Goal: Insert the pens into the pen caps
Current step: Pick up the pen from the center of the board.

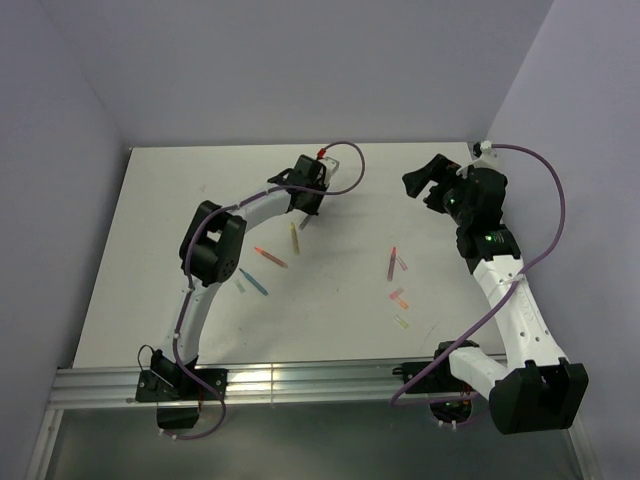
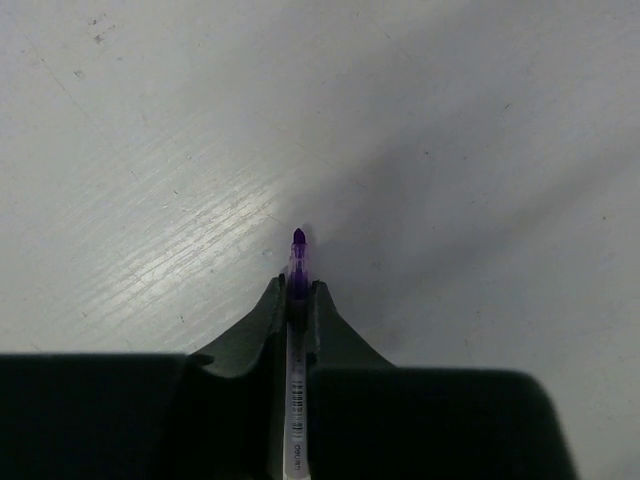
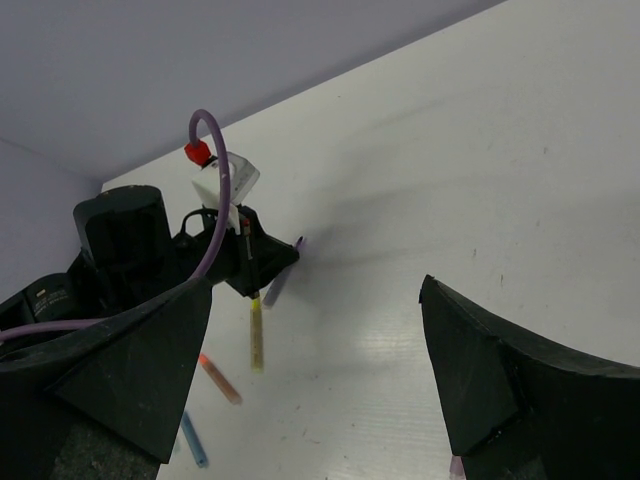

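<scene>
Left gripper (image 2: 297, 297) clamped on purple pen (image 2: 298, 243), tip poking past fingers over table (image 2: 150, 150). Right gripper (image 3: 315, 285) jaws wide apart.

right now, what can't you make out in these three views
- Top view: the left gripper jaws, hidden under its own arm.
- Top view: the pen caps, too small to tell which end is open.
- Left wrist view: the rear end of the purple pen, cut off by the bottom edge.
- Right wrist view: whatever lies behind the right gripper and its wide-open fingers in the lower corners.
</scene>
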